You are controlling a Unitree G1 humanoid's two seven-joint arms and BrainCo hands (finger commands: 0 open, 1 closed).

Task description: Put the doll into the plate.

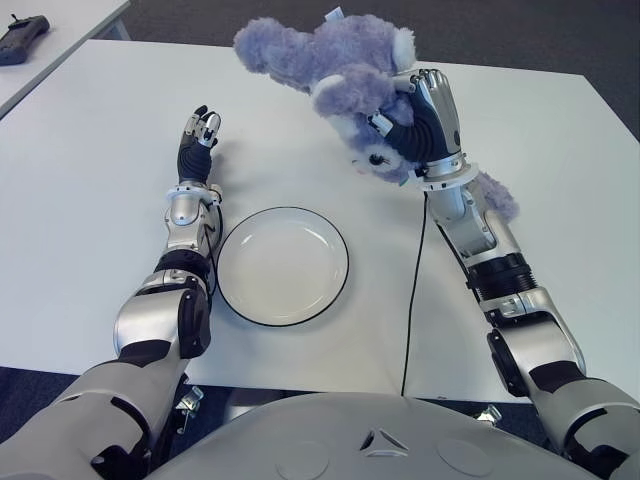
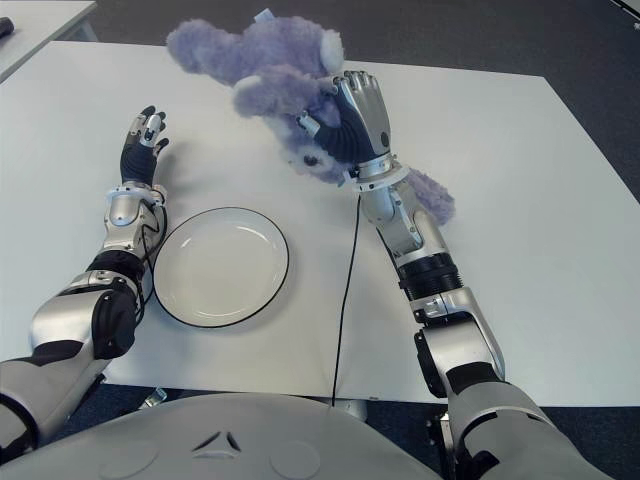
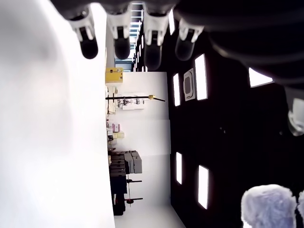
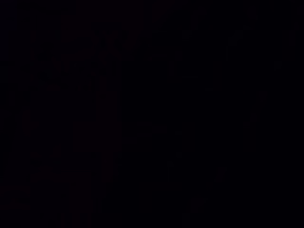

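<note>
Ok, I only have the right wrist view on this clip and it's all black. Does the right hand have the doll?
Observer: Yes. The eye views show the right hand clasped around the purple doll, up beyond the plate.
Operator: Anything in the plate yet?
Observer: No, it lies empty on the white table, nearer the robot than the doll.
Operator: And the left hand?
Observer: The left hand shows left of the plate, fingers extended, holding nothing.

You are not seeing any readable text, label, brand, number or sign in these views; nothing on any surface is showing legible writing.
</note>
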